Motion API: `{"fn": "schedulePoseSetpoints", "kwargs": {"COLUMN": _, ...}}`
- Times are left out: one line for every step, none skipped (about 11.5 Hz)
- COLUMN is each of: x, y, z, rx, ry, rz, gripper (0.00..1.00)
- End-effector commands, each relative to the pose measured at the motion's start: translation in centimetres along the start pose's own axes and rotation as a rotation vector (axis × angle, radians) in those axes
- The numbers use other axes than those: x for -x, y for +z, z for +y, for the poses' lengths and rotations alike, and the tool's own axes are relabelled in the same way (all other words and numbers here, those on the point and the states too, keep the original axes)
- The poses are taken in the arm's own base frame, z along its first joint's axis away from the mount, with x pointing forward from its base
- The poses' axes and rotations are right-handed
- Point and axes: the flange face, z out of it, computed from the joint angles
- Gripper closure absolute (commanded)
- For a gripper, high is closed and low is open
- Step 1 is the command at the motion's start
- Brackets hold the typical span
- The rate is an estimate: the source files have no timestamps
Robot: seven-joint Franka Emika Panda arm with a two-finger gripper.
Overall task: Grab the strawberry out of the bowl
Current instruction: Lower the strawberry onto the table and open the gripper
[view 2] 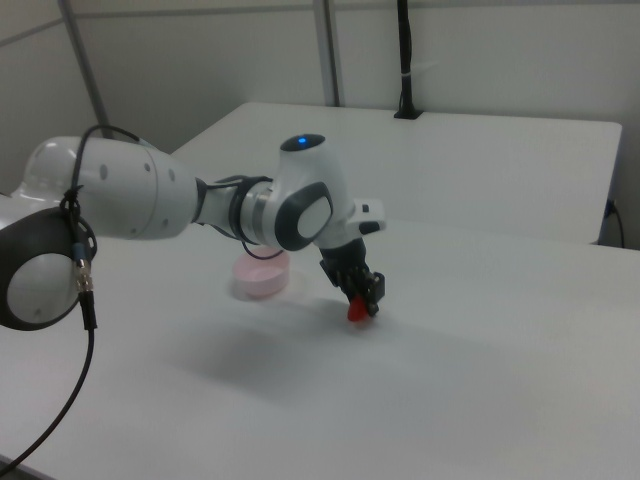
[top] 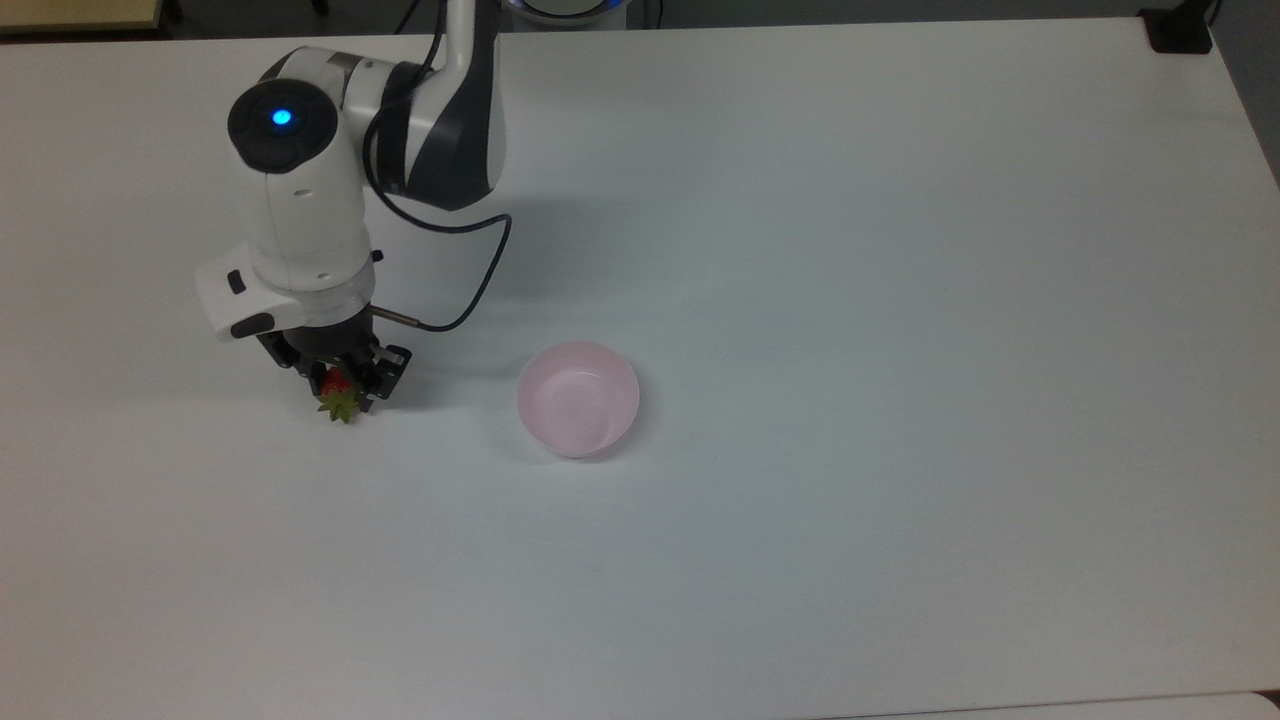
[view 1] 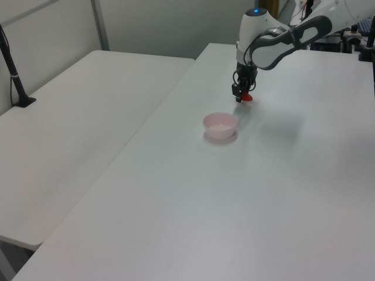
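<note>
A glossy red strawberry (top: pixel 337 385) with a spiky green leaf cap is pinched between the black fingers of the gripper (top: pixel 340 384), well apart from the bowl (top: pixel 578 398) toward the top view's left, low over the matte white table (top: pixel 900 300). The bowl is round, smooth, pale pink plastic.

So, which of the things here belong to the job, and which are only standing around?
Belong to the job:
- strawberry, held in the gripper, low over the table at the top view's left of the bowl
- bowl, pink, nothing in it

Only standing around:
- white table
- second table beside it
- black post on that second table
</note>
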Motion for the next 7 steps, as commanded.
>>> {"fn": "schedulePoseSetpoints", "kwargs": {"x": 0.2, "y": 1.1, "z": 1.4, "rx": 0.012, "ry": -0.003, "rz": 0.001, "gripper": 0.52}}
{"fn": "schedulePoseSetpoints", "kwargs": {"x": 0.3, "y": 1.2, "z": 1.5, "rx": 0.012, "ry": -0.002, "rz": -0.002, "gripper": 0.25}}
{"fn": "schedulePoseSetpoints", "kwargs": {"x": 0.2, "y": 0.9, "z": 1.9, "rx": 0.013, "ry": 0.006, "rz": 0.002, "gripper": 0.0}}
{"fn": "schedulePoseSetpoints", "kwargs": {"x": -0.1, "y": -0.4, "z": 2.1, "rx": 0.013, "ry": 0.009, "rz": 0.015, "gripper": 0.0}}
{"fn": "schedulePoseSetpoints", "kwargs": {"x": -0.5, "y": -2.7, "z": 2.3, "rx": 0.012, "ry": 0.013, "rz": 0.041, "gripper": 0.0}}
{"fn": "schedulePoseSetpoints", "kwargs": {"x": -0.6, "y": -5.5, "z": 2.5, "rx": 0.011, "ry": 0.018, "rz": 0.058, "gripper": 0.0}}
{"fn": "schedulePoseSetpoints", "kwargs": {"x": -0.3, "y": -7.9, "z": 2.3, "rx": 0.015, "ry": 0.017, "rz": 0.033, "gripper": 0.0}}
